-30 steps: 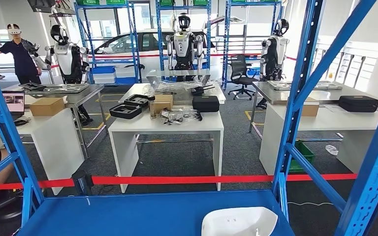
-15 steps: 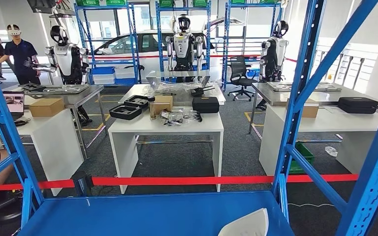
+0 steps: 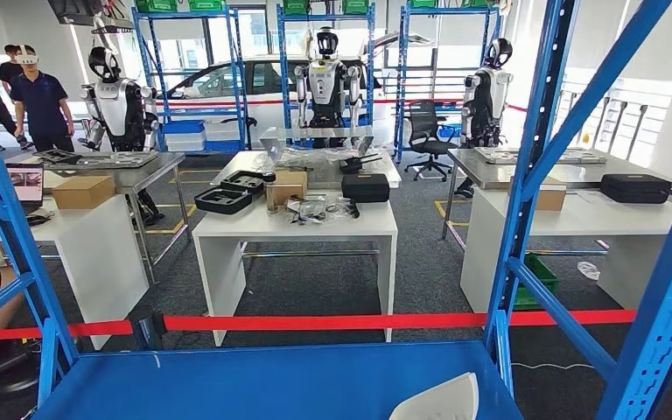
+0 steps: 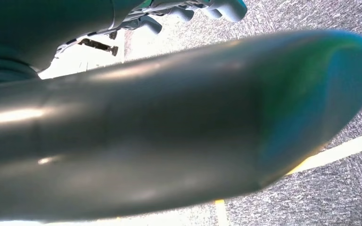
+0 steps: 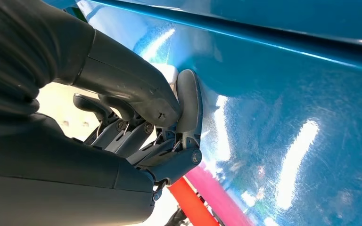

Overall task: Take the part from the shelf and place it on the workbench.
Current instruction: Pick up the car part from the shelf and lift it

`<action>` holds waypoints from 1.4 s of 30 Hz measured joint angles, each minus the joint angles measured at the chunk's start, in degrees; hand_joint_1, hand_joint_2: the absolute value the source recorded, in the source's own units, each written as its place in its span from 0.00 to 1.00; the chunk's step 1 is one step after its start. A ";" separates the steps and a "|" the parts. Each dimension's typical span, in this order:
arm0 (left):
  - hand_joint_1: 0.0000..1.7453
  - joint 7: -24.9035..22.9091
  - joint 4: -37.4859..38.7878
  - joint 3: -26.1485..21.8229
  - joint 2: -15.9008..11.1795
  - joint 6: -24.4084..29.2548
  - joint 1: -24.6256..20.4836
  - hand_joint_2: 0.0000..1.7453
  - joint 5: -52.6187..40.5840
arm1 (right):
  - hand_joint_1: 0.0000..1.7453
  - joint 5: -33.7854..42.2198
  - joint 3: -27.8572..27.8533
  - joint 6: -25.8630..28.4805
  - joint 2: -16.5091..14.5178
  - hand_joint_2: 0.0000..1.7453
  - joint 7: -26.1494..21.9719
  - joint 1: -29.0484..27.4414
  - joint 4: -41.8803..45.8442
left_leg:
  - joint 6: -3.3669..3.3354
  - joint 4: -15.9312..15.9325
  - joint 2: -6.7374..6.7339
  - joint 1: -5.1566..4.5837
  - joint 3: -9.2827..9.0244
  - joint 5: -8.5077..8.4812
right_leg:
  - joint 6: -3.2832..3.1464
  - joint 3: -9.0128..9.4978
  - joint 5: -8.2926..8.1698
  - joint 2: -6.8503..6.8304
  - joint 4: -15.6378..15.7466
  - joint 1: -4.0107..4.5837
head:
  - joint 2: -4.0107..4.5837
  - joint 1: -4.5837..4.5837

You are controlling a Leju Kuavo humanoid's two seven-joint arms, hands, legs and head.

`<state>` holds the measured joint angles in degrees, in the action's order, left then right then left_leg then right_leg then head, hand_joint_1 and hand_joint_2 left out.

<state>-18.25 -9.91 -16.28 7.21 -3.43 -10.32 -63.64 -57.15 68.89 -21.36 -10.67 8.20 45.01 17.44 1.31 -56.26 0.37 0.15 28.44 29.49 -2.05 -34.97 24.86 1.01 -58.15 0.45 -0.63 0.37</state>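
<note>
One white part (image 3: 442,401), pinched in the right hand (image 5: 136,122), tilts at the blue shelf's (image 3: 271,381) front edge; workbench placement remains. Left hand's state cannot be told.

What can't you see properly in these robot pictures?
- White part: head view, most of it cut off by the picture's bottom edge.
- Right hand: right wrist view, its thumb and fingers hide most of the white piece they hold against the blue shelf.
- Left hand: left wrist view, too close and blurred; open or shut is unclear.
</note>
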 joint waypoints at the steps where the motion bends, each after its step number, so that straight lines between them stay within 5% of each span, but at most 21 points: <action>1: 0.00 0.00 0.00 0.00 0.00 0.00 0.00 0.00 0.00 | 1.00 0.01 0.00 0.07 0.00 1.00 -0.01 0.00 0.00 | 0.00 0.00 0.00 0.00 0.00 0.00 | 0.00 0.00 0.00 0.00 0.00 0.00 | 0.00 0.00; 17: 0.00 -0.03 0.01 -0.02 0.00 -0.05 0.07 0.00 -0.01 | 1.00 0.20 0.00 1.16 0.03 1.00 0.12 -0.14 0.00 | 0.01 0.00 0.00 0.00 -0.01 0.02 | 0.00 0.02 0.01 0.03 0.01 0.00 | 0.01 0.00; 23: 0.00 -0.14 0.01 -0.47 0.00 -0.05 0.29 0.00 0.08 | 1.00 -2.50 0.59 8.27 0.33 1.00 5.50 -0.96 -0.01 | 0.02 0.00 0.01 0.00 0.04 0.02 | 0.00 0.01 0.00 0.00 0.01 -0.01 | 0.01 0.00; 27: 0.00 0.03 0.03 -1.32 0.00 -0.02 0.60 0.00 0.51 | 0.01 -6.41 0.77 21.06 1.01 0.00 8.12 -0.48 -0.07 | 0.02 0.00 0.01 0.00 0.08 0.02 | 0.00 -0.03 0.00 0.02 0.01 -0.01 | 0.00 0.00; 35: 0.00 1.16 0.08 -2.75 0.00 -0.20 1.17 0.00 0.80 | 0.00 -10.97 -4.53 50.66 2.43 0.00 8.21 2.89 5.13 | 0.03 0.00 0.03 0.00 -0.25 0.01 | 0.00 -0.12 0.01 -0.01 0.01 0.00 | 0.01 0.01; 42: 0.00 1.46 0.06 -2.89 0.07 -0.61 1.02 0.00 -0.20 | 0.00 -17.24 -14.49 59.04 4.12 0.00 7.04 1.33 19.46 | 0.02 0.00 0.02 0.00 -0.23 0.03 | 0.02 -0.14 0.03 0.00 0.05 -0.01 | 0.01 -0.01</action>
<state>-16.79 -9.86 -19.17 7.28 -4.04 -9.29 -63.84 -74.39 54.41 37.68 -6.55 15.24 46.34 36.90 1.34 -56.26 0.39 0.15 28.21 29.52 -2.03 -35.10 24.89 1.01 -58.10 0.45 -0.63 0.36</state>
